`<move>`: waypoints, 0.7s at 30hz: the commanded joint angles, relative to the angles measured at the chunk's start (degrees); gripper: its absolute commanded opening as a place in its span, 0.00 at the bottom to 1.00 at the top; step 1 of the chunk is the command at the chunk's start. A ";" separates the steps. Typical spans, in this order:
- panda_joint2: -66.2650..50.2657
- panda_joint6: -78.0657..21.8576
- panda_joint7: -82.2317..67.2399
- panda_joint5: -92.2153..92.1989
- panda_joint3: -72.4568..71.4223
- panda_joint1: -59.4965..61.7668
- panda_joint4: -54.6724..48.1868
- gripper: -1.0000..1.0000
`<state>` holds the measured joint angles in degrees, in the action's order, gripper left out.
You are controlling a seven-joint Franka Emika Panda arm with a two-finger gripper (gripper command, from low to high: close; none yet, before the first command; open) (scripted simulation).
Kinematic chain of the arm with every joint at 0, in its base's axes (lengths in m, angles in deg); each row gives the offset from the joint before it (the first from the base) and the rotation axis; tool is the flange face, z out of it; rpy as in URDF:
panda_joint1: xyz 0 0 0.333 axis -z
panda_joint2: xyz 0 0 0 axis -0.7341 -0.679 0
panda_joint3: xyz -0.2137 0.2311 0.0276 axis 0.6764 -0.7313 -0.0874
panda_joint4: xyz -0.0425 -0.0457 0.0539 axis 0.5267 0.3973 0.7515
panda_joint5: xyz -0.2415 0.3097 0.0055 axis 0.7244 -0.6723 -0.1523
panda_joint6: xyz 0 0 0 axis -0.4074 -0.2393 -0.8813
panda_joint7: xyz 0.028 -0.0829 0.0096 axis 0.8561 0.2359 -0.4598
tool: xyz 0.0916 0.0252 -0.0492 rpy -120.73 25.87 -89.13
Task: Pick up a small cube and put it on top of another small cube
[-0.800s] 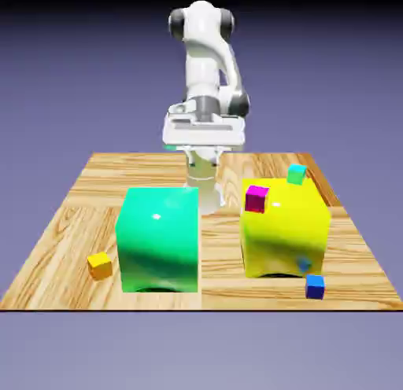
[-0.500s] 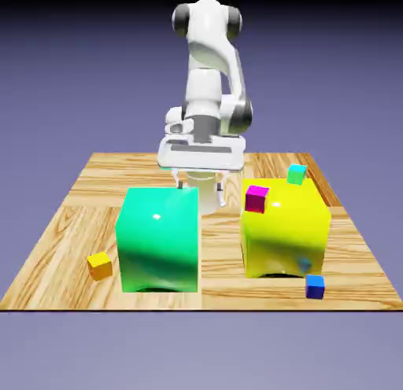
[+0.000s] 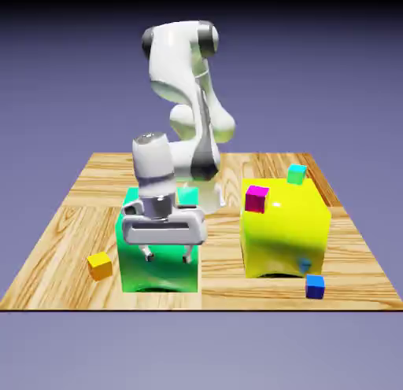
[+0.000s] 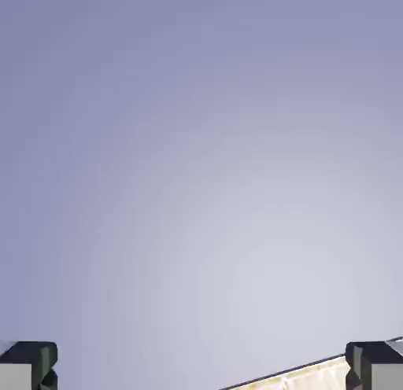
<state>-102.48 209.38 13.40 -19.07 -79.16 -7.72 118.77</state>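
A wooden plank table [image 3: 71,215] sits before a blue-violet backdrop. At the exterior view's left lies the tiny yellow-orange cube [image 3: 99,265], beside the big glossy green block [image 3: 157,266]. My gripper [image 3: 167,255] hangs in front of that block, jaws spread wide, empty. I should swing left, clear the block, then descend squarely. The tiny magenta-pink cube [image 3: 256,198] waits on the big yellow block [image 3: 287,231].

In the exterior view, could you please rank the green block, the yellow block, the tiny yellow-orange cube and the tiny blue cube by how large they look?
1-2. yellow block and green block: about alike; the gripper hides part of the green one.
3-4. tiny yellow-orange cube and tiny blue cube: about alike, far smaller.
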 commanded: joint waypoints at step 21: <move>-22.14 -14.79 21.22 -25.83 -14.15 43.02 -3.81 0.50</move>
<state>-124.61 194.59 34.62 -44.89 -93.31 35.30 114.96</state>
